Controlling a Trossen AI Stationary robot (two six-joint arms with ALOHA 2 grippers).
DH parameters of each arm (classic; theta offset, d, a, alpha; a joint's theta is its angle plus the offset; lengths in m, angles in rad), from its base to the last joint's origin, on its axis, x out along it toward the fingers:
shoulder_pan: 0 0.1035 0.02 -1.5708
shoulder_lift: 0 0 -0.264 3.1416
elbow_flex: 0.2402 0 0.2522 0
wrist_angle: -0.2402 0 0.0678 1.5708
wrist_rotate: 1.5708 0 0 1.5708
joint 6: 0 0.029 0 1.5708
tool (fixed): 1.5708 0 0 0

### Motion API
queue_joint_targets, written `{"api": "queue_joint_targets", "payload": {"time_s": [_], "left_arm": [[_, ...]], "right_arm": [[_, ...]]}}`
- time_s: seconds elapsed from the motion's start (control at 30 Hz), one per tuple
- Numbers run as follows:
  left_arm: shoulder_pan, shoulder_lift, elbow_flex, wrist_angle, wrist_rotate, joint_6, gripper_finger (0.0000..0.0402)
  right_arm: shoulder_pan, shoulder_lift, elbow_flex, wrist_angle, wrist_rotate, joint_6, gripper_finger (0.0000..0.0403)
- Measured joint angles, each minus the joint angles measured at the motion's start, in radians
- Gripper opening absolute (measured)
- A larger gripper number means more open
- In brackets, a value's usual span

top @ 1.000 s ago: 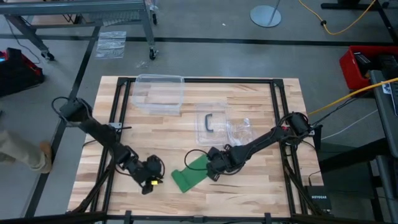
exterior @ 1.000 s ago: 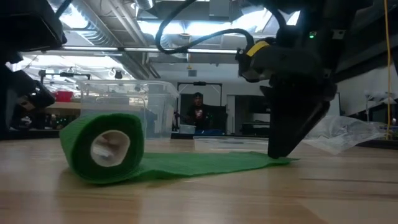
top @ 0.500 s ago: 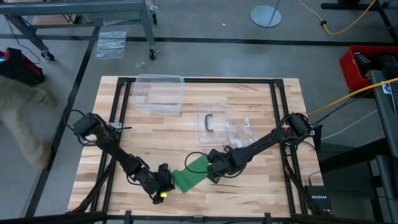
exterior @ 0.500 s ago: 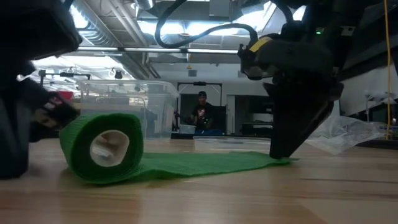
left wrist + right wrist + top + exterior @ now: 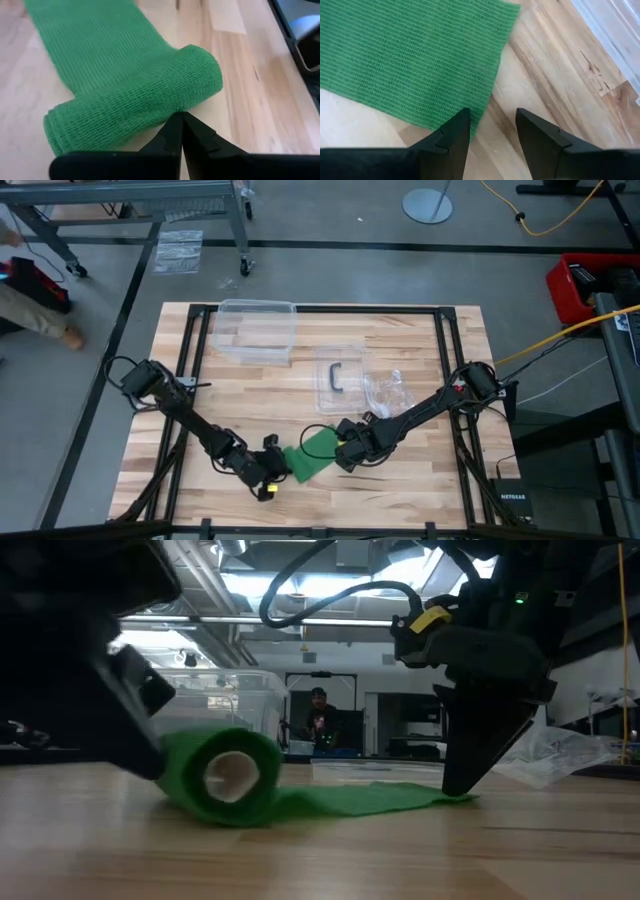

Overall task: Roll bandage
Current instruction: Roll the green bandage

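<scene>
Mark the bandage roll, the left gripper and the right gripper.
bandage roll (image 5: 222,777), low view, on its open end.
left gripper (image 5: 181,118), left wrist view, at the shut fingertips.
right gripper (image 5: 492,120), right wrist view, between the open fingertips.

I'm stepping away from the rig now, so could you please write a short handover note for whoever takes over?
Left hand: shut, tips against the rolled part of the bandage, nothing gripped.
Right hand: open, tips down at the flat end of the strip, one finger over its edge.
Bandage: near the table's front edge, partly rolled.
Done: first turns wound.
Left: roll up the remaining flat length toward the right hand.
</scene>
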Motion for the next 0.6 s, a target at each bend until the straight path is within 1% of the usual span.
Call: {"api": "queue_joint_targets", "payload": {"time_s": [0.23, 0.43, 0.6], "left_arm": [[0.036, 0.0, 0.015, 0.002, 0.0, 0.019, 0.0001], [0.039, -0.001, 0.054, 0.0, 0.026, 0.082, 0.0001], [0.039, -0.001, 0.06, -0.008, 0.029, 0.101, 0.0001]], "right_arm": [[-0.001, 0.0, 0.0, -0.029, 0.005, -0.006, 0.0165], [-0.001, 0.0, 0.002, -0.12, 0.054, -0.008, 0.0165], [-0.001, 0.0, 0.002, -0.148, 0.073, -0.008, 0.0165]]}}
